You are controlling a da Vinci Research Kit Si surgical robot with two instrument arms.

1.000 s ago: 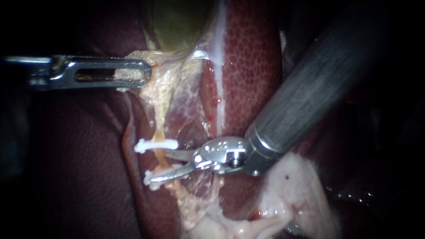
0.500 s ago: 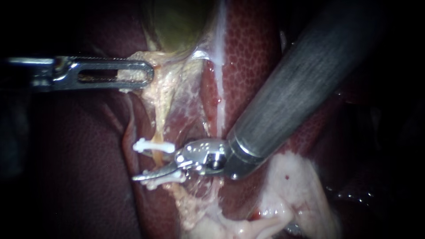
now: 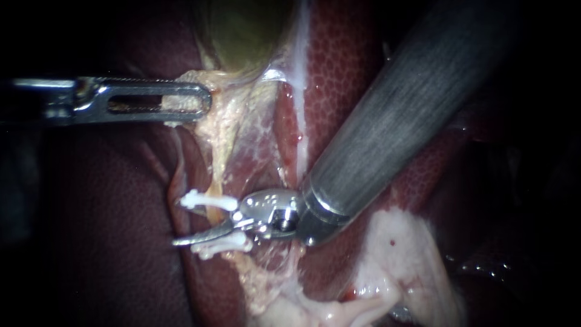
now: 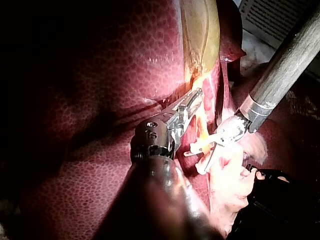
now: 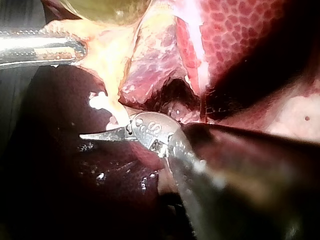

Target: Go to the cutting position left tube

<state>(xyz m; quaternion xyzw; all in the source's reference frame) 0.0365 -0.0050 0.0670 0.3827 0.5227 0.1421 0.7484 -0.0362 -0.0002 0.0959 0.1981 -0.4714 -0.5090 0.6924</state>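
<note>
The left instrument's [image 3: 203, 100] slotted steel pincer, clenched on pale yellowish tissue [image 3: 227, 124], pulls it taut, exposing the thin yellowish tube [image 3: 215, 215]; the right instrument's [image 3: 209, 227] bladed pincer stands parted around that tube, between two white plastic clips [image 3: 209, 200], seemingly ready to cut

Gap on the tube [image 3: 216, 213] between upper clip [image 3: 209, 200] and lower clip [image 3: 227, 244]: narrow, and occupied by the right instrument [image 3: 195, 237]. Its thick shaft blocks all approach from the right. Left of the clips, the dark liver [image 3: 109, 230] surface lies unobstructed. On the far left, the left instrument [image 3: 201, 100], clamped on pale tissue [image 3: 227, 121], bars passage.
</note>
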